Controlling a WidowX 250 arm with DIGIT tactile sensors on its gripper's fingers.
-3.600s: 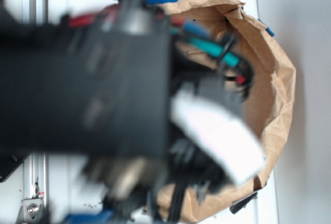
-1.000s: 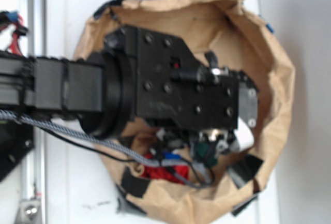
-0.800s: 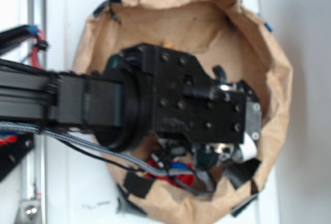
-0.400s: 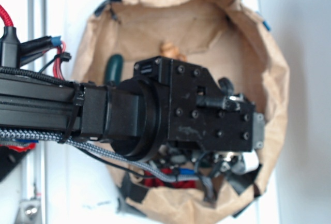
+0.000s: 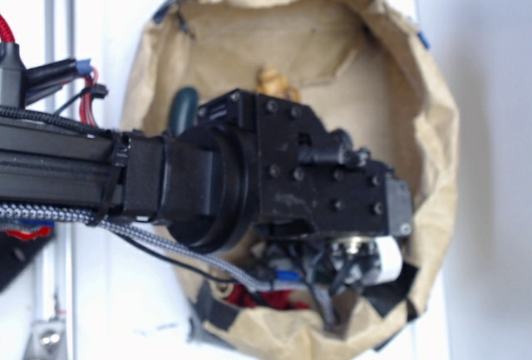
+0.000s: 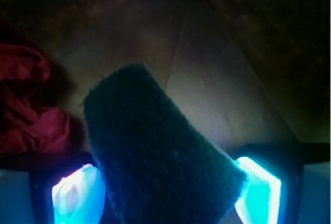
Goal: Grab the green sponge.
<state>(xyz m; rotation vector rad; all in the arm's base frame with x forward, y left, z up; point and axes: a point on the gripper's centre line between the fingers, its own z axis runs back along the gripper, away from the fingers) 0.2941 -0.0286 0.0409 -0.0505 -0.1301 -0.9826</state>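
In the wrist view the green sponge, a flat dark-green fibrous pad, lies on the brown paper floor and runs from the middle toward the camera. My gripper is open and straddles its near end. The left fingertip sits at one edge of the sponge and the right fingertip at the other corner, both glowing blue. In the exterior view the black arm and wrist reach into the bag and hide the sponge and the fingers.
A crumpled red cloth lies just left of the sponge and peeks out under the wrist. The brown paper bag's walls ring the workspace. A glossy green cucumber shape and a small yellowish object lie at the back.
The arm has come from close to the camera down into the bag, then drifted toward its front. The cucumber shape and the yellowish object have come into view behind it.
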